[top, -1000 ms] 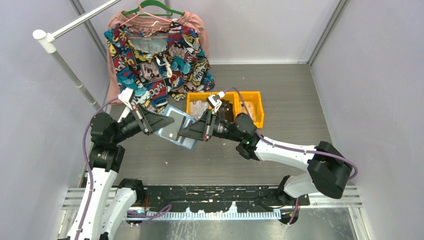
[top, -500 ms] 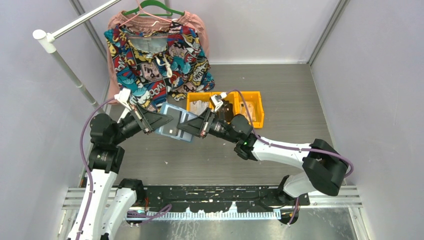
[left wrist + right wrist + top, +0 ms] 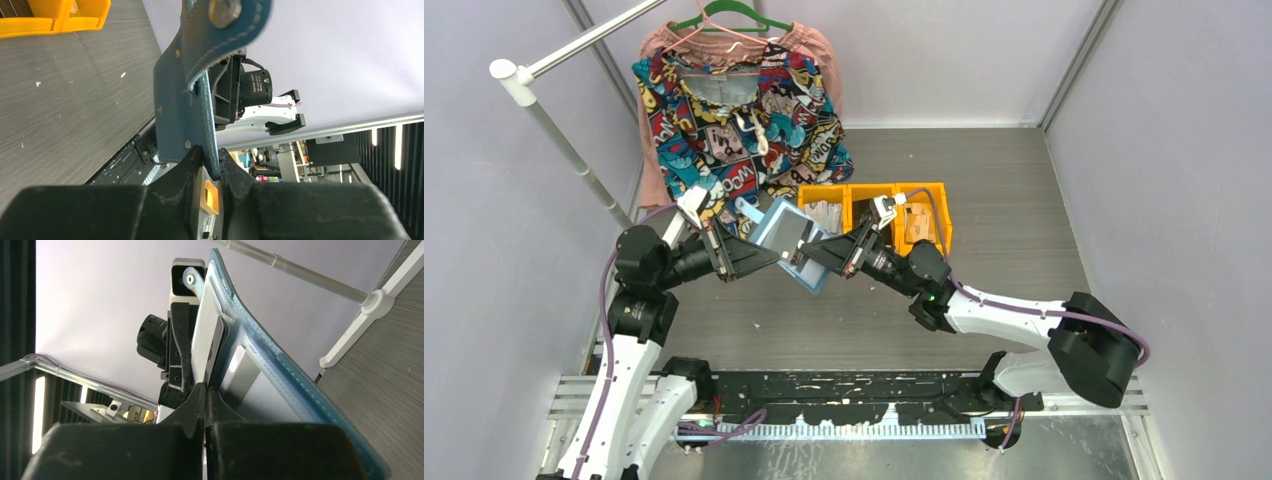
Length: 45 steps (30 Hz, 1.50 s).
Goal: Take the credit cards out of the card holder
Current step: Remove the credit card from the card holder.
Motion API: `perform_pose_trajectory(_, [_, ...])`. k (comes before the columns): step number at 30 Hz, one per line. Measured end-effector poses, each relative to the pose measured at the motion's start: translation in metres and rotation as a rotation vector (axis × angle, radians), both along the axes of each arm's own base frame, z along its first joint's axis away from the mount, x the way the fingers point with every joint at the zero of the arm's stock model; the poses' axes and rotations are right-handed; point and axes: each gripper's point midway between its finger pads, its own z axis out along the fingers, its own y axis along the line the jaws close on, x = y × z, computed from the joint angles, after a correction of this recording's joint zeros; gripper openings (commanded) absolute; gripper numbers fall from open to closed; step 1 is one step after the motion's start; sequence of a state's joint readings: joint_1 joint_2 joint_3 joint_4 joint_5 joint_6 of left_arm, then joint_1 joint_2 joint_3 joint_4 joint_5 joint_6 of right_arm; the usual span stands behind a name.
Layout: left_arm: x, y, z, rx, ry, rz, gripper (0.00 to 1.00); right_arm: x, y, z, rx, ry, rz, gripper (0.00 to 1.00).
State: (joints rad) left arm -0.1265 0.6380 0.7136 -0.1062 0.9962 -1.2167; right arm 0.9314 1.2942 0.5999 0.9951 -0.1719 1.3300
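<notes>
Both arms had moved only a little since the earlier frame, and the card holder point(image 3: 782, 232) had travelled with them, turning so that its snap tab point(image 3: 227, 12) pointed toward the far left corner. We saw the holder held off the surface between the two arms, left of the middle and nearer the far edge than the near one, just beside the orange bins point(image 3: 921, 186) that stood by the middle of the far edge. We found the left gripper point(image 3: 771, 254) clamped on the holder: in its wrist view the fingers point(image 3: 187, 167) pressed from both sides on the lower edge of the dark teal cover, with no gap left beside the leather. We found the right gripper point(image 3: 807, 257) meeting the holder from the opposite side, its jaws drawn almost together on the lower end of a pale credit card point(image 3: 206, 347) that stood against the light-blue inner side. We also made out a clear sleeve with a greyish insert next to that card, but its print was too faint for us to read. Behind the holder, patterned shorts point(image 3: 724, 130) hung on a pink hanger over the far left corner, next to a white rail point(image 3: 554, 125).
</notes>
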Motion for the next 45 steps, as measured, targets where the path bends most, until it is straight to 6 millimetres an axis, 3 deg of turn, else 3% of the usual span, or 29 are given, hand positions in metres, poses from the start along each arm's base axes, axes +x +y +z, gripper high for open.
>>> perform_pose_trajectory(11, [0.002,0.0,0.0,-0.006,0.013,0.003,0.0,-0.013,-0.005,0.009,-0.003,-0.04,0.019,0.01])
perform_pose_trajectory(14, [0.002,0.0,0.0,-0.006,0.013,0.003,0.0,-0.015,-0.005,0.008,-0.01,-0.044,0.021,0.25])
perform_pose_trajectory(16, [0.002,0.0,0.001,-0.007,0.012,0.004,0.0,-0.015,-0.005,0.007,-0.014,-0.042,0.021,0.32])
perform_pose_trajectory(21, [0.003,0.001,0.001,-0.007,0.007,0.011,0.0,-0.012,0.001,0.01,-0.011,-0.045,0.021,0.36])
perform_pose_trajectory(24, [0.005,0.002,0.001,-0.007,0.007,0.017,0.0,-0.007,0.008,0.015,0.005,-0.044,0.021,0.31])
perform_pose_trajectory(28, [0.009,0.004,0.003,-0.009,-0.009,0.041,0.0,-0.001,0.014,0.013,0.016,-0.025,0.021,0.12])
perform_pose_trajectory(31, [0.01,0.005,0.005,-0.009,-0.018,0.051,0.11,0.003,0.017,0.01,0.023,-0.006,0.022,0.02])
perform_pose_trajectory(34, [0.011,0.005,0.005,-0.01,-0.023,0.052,0.25,0.001,0.015,0.014,0.036,-0.013,0.028,0.01])
perform_pose_trajectory(37, [0.007,0.003,0.006,-0.012,-0.023,0.033,0.31,-0.002,0.018,0.01,0.019,-0.013,0.047,0.01])
perform_pose_trajectory(40, [0.006,0.003,0.006,-0.018,-0.008,0.031,0.3,-0.008,0.023,0.01,-0.004,-0.023,0.074,0.01])
perform_pose_trajectory(45, [0.006,0.002,0.009,-0.026,-0.012,0.025,0.21,-0.027,0.033,0.013,-0.034,-0.06,0.15,0.01])
